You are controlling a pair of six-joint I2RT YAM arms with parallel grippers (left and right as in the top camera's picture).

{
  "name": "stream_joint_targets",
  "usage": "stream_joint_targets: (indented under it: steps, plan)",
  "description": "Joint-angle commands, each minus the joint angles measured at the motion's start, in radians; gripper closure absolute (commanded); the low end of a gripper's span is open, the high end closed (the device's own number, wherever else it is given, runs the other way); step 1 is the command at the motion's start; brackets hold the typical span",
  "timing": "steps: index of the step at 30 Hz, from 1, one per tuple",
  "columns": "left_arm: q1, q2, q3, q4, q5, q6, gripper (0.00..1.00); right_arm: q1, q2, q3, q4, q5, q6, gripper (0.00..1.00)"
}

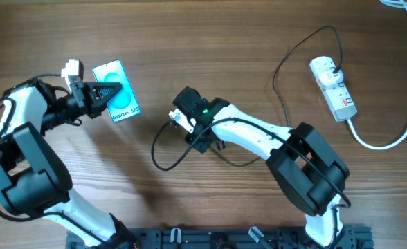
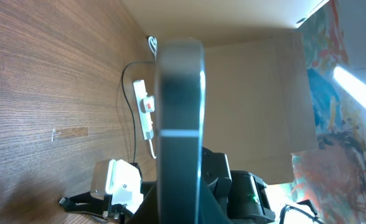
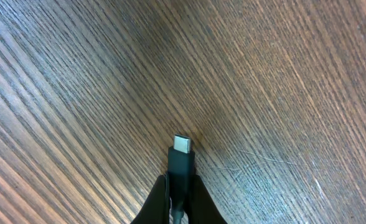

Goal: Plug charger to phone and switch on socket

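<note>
The phone [image 1: 120, 93] with a teal-and-white screen marked "Galaxy S25" is at the left; my left gripper [image 1: 110, 90] is shut on it and holds it tilted. In the left wrist view its dark edge [image 2: 180, 124] fills the middle. My right gripper [image 1: 181, 119] is shut on the charger's black connector [image 3: 181, 163], metal tip pointing out over the wood. The black cable [image 1: 163, 158] loops beneath the right arm and runs to a white plug [image 1: 335, 71] in the socket [image 1: 333, 88], a white power strip at the right. Its switch is too small to read.
The socket's thick white cord [image 1: 383, 142] curves along the right edge of the table. The socket also shows far off in the left wrist view [image 2: 145, 115]. A black rail [image 1: 210, 238] runs along the front edge.
</note>
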Motion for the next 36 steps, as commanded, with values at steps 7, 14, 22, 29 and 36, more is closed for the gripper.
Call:
stream_joint_targets:
  steps: [7, 14, 22, 29, 36]
  plan:
    - [-0.006, -0.013, 0.002, 0.003, 0.051, -0.001, 0.96, -0.117, 0.036, -0.019, -0.098, -0.293, -0.001, 0.96]
    - [-0.062, -0.013, 0.002, 0.003, 0.026, -0.002, 0.96, -0.158, 0.036, -0.019, -0.150, -0.394, -0.005, 0.96]
    - [-0.092, -0.013, 0.002, 0.003, -0.003, -0.002, 0.96, -0.158, 0.036, -0.019, -0.158, -0.367, 0.005, 0.00]
    - [-0.092, -0.013, 0.002, -0.005, 0.021, -0.002, 0.96, -0.158, 0.036, -0.019, -0.160, -0.350, 0.005, 0.00]
    - [-0.091, -0.013, 0.002, -0.077, 0.060, -0.003, 0.96, -0.158, 0.036, -0.019, -0.151, -0.340, 0.004, 0.00]
